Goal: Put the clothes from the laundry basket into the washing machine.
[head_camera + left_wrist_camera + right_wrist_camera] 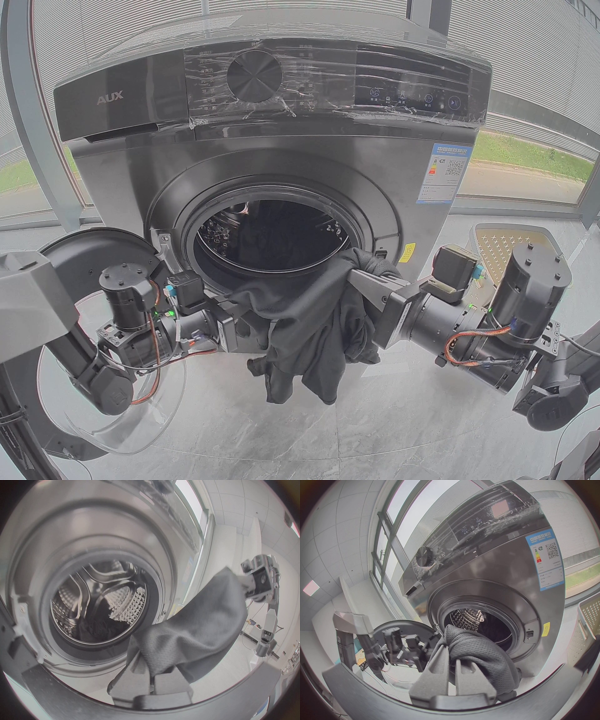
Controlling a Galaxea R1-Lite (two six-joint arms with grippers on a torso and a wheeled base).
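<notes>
The left gripper (pixel 153 673) and right gripper (pixel 451 664) each pinch 1 dark garment (pixel 312 331), slung between them at the lower lip of the washer (pixel 125 169). Dark cloth (pixel 93 620) already lies in the drum (pixel 125 602); this piece isn't in yet. What's left in the basket (pixel 519 228) is hidden.

A dark garment (pixel 306 325) covers the fingertips of the left gripper (pixel 152 672) and right gripper (pixel 452 664). The right arm (pixel 450 319) hides most of the laundry basket (pixel 500 240). Clothes (pixel 275 234) inside the drum (pixel 215 234) blur into shadow, their number unclear.
</notes>
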